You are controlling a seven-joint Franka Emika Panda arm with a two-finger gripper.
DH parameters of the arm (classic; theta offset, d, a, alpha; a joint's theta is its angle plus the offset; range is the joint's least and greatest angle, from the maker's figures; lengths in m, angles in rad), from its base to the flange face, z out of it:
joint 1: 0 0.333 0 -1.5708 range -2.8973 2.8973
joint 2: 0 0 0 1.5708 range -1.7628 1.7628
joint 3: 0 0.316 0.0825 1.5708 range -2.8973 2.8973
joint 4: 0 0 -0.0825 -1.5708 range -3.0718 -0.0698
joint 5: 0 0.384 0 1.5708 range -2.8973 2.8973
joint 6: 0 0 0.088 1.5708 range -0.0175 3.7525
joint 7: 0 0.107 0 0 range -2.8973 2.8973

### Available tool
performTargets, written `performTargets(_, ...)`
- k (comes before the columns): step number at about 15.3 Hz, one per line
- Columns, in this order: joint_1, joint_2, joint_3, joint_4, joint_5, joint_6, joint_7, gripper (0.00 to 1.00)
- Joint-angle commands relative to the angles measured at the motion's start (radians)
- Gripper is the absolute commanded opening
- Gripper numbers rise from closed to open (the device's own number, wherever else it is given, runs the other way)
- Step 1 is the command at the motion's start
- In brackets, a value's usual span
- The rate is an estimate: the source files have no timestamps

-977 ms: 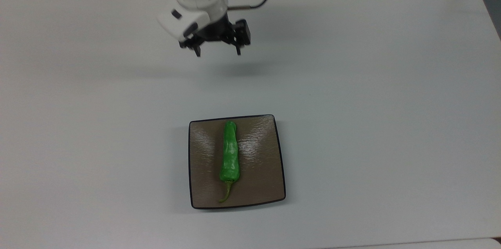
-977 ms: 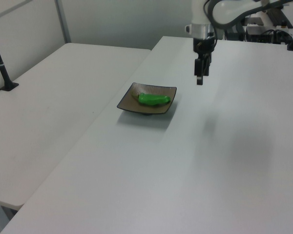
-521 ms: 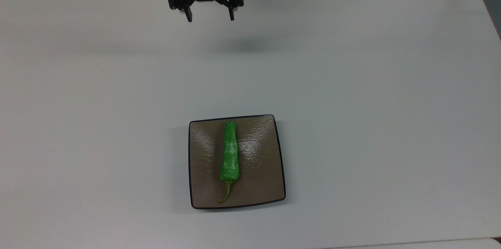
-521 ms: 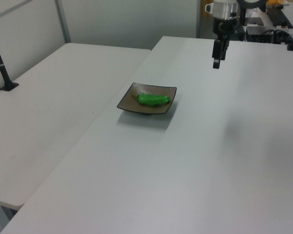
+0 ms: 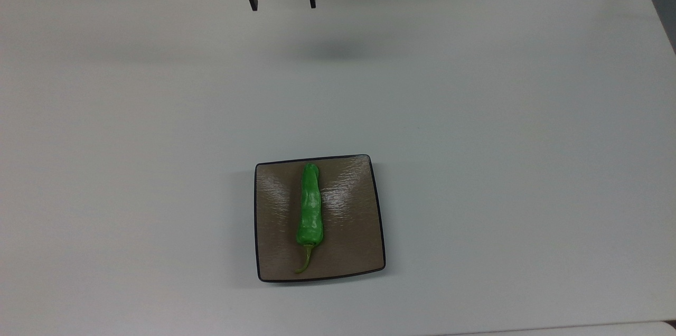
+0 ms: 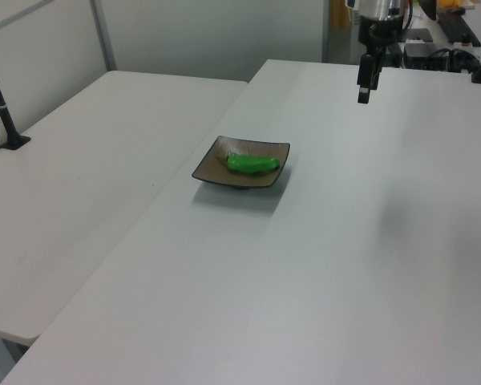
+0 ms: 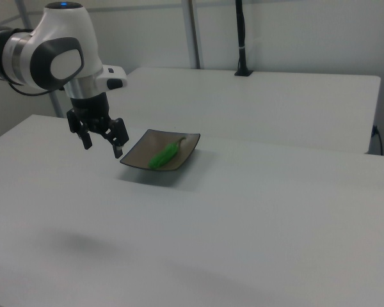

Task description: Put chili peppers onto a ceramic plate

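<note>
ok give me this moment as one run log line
gripper: open, empty, raised above table away from plate | chili pepper: lying flat on ceramic plate, stem toward top view's bottom | task: placed

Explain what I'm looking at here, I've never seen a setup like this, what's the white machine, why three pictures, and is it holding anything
The white machine is a robot arm ending in a black two-finger gripper, its hand. The three pictures show one moment from three cameras: the top view looks straight down on the white table, and the left and right views look across it from opposite sides.

On the table sits a square brown ceramic plate with a thin black rim. A single green chili pepper lies on it, stem toward the top view's bottom edge.

The gripper holds nothing. Its fingers are spread open and it hangs in the air above bare table, well away from the plate, near the top view's upper edge. With the pepper already on the plate, the placing looks done.
</note>
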Motion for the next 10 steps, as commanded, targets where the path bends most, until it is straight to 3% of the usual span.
performTargets(1,0.013,-0.031,0.009,-0.021,-0.104,-0.064,0.002,1.0)
performTargets(10,0.005,-0.024,0.009,-0.018,-0.093,-0.055,-0.007,1.0)
